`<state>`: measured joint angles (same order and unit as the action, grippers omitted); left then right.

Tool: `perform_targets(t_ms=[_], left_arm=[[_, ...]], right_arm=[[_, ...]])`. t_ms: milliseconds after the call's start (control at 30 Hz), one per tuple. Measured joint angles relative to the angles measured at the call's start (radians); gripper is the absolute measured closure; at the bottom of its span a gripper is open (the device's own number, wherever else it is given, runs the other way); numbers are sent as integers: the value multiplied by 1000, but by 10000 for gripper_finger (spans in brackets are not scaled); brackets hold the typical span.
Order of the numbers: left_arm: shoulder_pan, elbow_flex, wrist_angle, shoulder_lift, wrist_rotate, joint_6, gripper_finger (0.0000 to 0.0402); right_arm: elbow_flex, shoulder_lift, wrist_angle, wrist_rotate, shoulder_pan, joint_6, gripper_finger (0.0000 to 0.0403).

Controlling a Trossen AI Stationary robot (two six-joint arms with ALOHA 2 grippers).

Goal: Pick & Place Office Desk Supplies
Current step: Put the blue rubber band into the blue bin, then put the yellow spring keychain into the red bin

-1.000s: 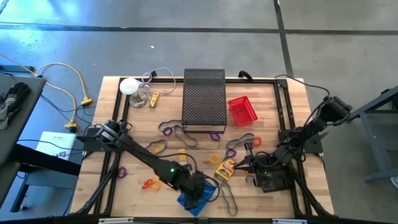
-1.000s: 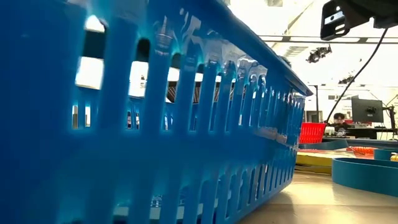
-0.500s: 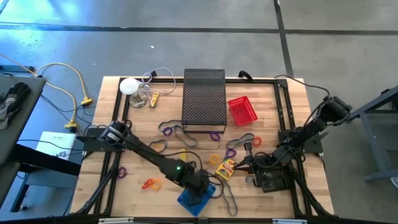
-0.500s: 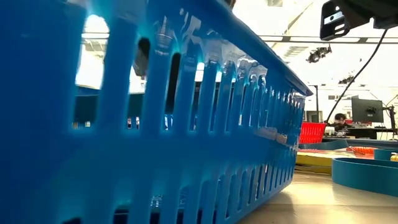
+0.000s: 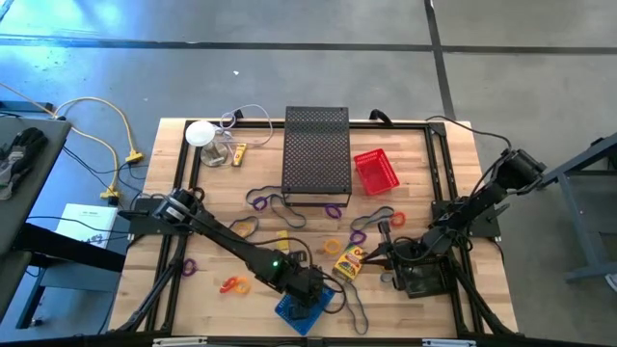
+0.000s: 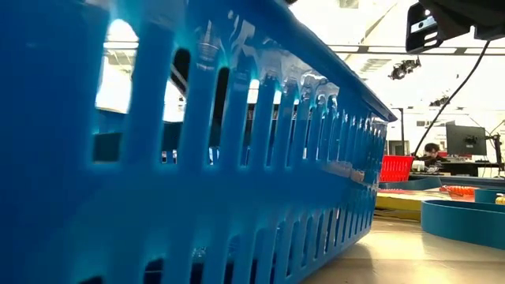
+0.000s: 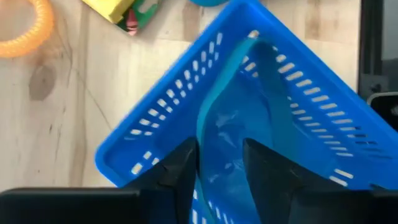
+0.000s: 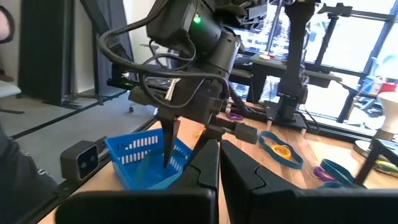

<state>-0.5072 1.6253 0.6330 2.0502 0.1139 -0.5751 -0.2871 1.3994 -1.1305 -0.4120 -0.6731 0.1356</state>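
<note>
The blue slotted basket (image 5: 307, 310) stands at the table's near edge and fills the low view (image 6: 237, 158). My left gripper (image 7: 221, 146) points steeply down into it, fingers open. A blue rubber band (image 7: 205, 118) lies in the basket, its loop running between and beside those fingers. The right wrist view shows this gripper (image 8: 169, 149) dipped inside the basket (image 8: 134, 152). My right gripper (image 8: 217, 149) is shut and level, with nothing in it, just right of a yellow-and-red packet (image 5: 348, 263). Other bands lie loose on the wood: purple (image 5: 258, 200), orange (image 5: 333, 246). My left gripper stands open over the blue band in the basket. I cannot tell whether either finger (image 7: 183, 168) touches the band; the band rests on the basket's floor.
A tall black mesh box (image 5: 316, 154) stands at the far middle, with a red basket (image 5: 376, 170) to its right. A white round object (image 5: 200, 132) with a cable sits at the far left. An orange ring (image 5: 234, 284) lies left of the blue basket, a dark loop (image 5: 357, 308) to its right.
My left gripper has sunk a little into the blue basket and rolled about its own line. In the low view a dark shape now shows behind the basket's slots where none showed a second ago.
</note>
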Motion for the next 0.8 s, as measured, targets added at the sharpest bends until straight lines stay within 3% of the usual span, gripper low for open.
perform_targets(t_ms=[133, 400, 600, 800], left_arm=[[-3, 0, 0, 0, 1, 0, 262], [-19, 0, 4, 0, 9, -48, 261], [-20, 0, 45, 0, 132, -32, 261], [-22, 0, 42, 0, 179, -4, 261]], right_arm=[[0, 0, -1, 34, 0, 0, 401], [0, 0, -1, -18, 0, 0, 400], [0, 0, -2, -28, 0, -30, 385], [0, 0, -2, -66, 0, -29, 357]])
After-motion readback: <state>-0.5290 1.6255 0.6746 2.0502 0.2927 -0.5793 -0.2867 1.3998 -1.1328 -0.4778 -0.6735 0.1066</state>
